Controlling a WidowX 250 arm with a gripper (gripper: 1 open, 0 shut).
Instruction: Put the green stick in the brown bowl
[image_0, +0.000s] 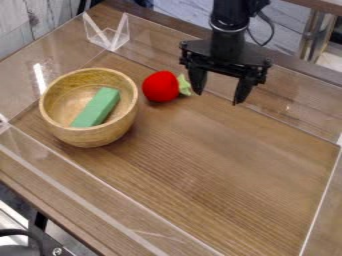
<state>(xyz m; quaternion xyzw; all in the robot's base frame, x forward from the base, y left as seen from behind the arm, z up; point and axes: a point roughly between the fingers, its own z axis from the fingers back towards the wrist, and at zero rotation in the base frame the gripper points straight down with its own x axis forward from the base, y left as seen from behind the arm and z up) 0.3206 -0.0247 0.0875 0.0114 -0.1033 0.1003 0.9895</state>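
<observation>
The green stick (95, 107) lies flat inside the brown bowl (64, 130), slanting across its floor, at the left of the table. My gripper (222, 89) hangs over the table to the right of the bowl, fingers pointing down. Its jaws stand wide open with nothing between them. It is well apart from the bowl and just right of the red toy.
A red strawberry-like toy (164, 86) with a green leaf lies between the bowl and the gripper. Clear plastic walls (107, 35) ring the wooden table (214, 170), with a folded clear piece at the back left.
</observation>
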